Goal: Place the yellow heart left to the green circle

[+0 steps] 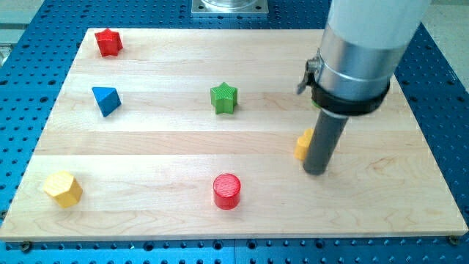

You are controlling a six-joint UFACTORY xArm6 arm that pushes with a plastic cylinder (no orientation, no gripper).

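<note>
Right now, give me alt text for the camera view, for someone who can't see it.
My tip rests just right of a partly hidden yellow block on a wooden board. Also there: red star, blue block, green star, yellow hexagon, red cylinder.

White arm casing, silver collar, black clamp, dark rod (316,170)

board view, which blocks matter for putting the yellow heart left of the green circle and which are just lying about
Belongs to the job:
yellow block, partly hidden behind my tip
green sliver under the arm, shape not clear

Just lying about:
red star
blue block
green star
red cylinder
yellow hexagon
</note>
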